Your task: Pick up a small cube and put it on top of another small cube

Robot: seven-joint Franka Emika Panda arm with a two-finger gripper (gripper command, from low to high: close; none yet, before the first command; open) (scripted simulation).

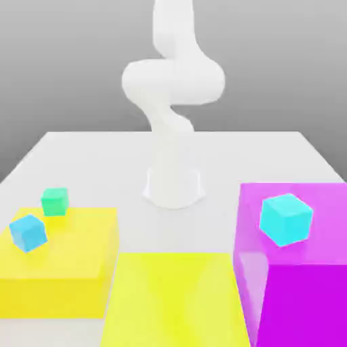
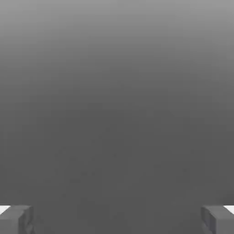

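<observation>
Gripper (image 2: 117,219) fingers are spread wide, one gray fingertip (image 2: 17,219) at each side of the hand view with nothing between them, just plain gray backdrop ahead. In the exterior view the white arm (image 1: 173,88) rises from its base (image 1: 173,186) at the middle of the white table (image 1: 81,152) and curls upward out of frame. Small sky-blue cube (image 1: 28,232) sits on the low yellow block (image 1: 61,271) at the exterior view's left, near that block's front-left part, slightly rotated. Small green cube (image 1: 54,201) sits on the same yellow block, just behind and to the right of the blue one, close but apart, not touching. Flat yellow pad (image 1: 176,298) lies in the front centre. Tall magenta block (image 1: 298,284) stands at the exterior view's right with a bigger cyan cube (image 1: 286,218) on top. Both small cubes rest free, nothing gripping them.
</observation>
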